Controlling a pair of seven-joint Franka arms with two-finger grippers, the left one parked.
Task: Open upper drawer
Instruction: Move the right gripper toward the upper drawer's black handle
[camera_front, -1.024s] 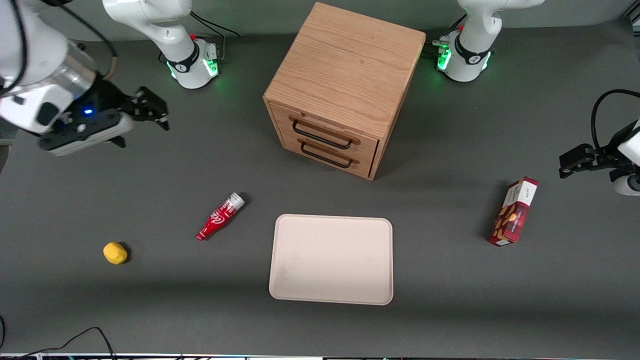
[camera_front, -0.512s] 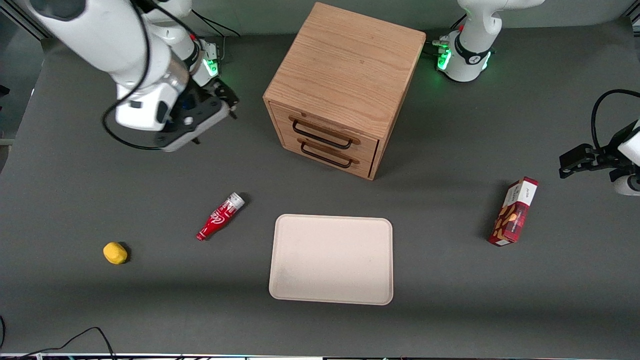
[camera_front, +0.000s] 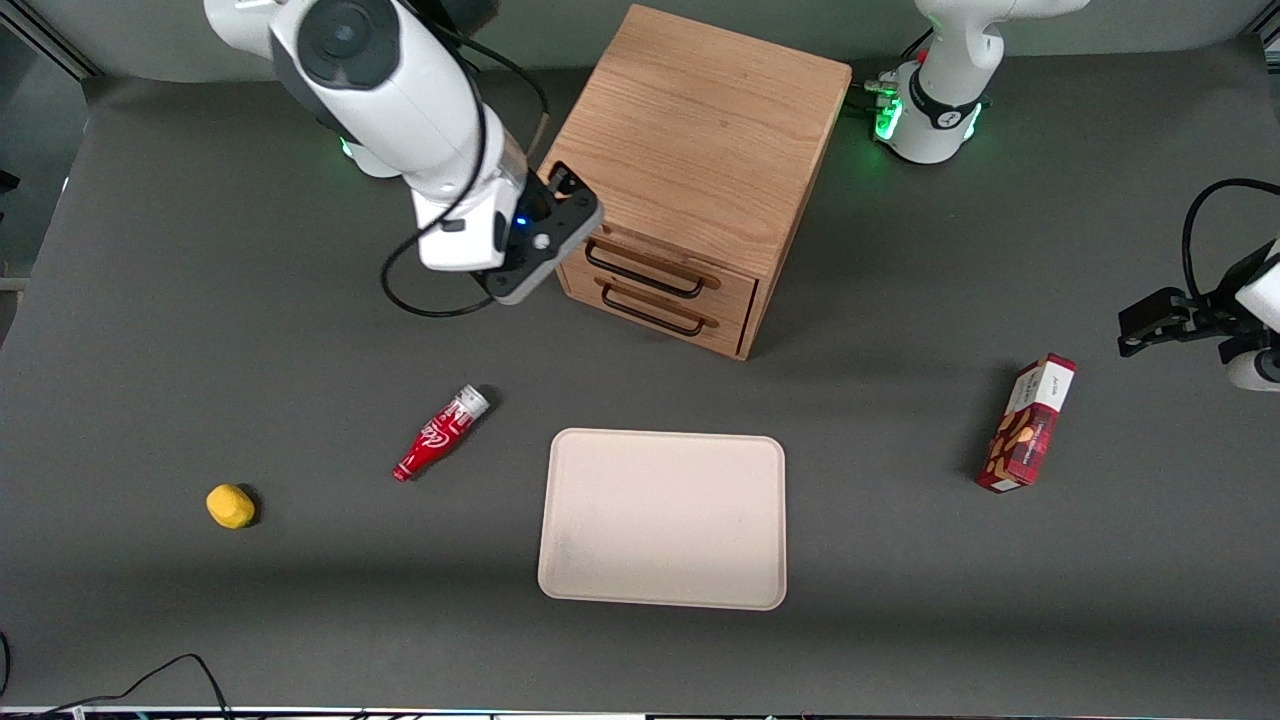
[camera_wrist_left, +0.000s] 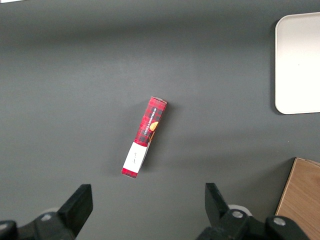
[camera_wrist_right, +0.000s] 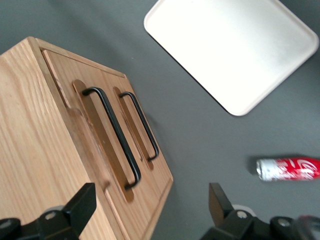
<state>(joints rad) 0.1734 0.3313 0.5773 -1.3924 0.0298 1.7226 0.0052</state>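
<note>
So the gripper (camera_front: 560, 200) hangs right at the cabinet's (camera_front: 700, 130) front corner toward the working arm's end, jaws spread wide, gripping nothing. The upper drawer (camera_front: 655, 262) sits fully shut above the lower drawer (camera_front: 660, 312), handle (camera_wrist_right: 112, 136) untouched.

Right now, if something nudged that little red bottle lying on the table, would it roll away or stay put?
The red bottle lies on its side, and its body looks round, so a sideways nudge would probably roll it. It tapers toward one end, so it would likely curve rather than run straight. It looks small and probably light. The gripper is up at the cabinet's corner near the upper drawer, open, well away from it.
</note>
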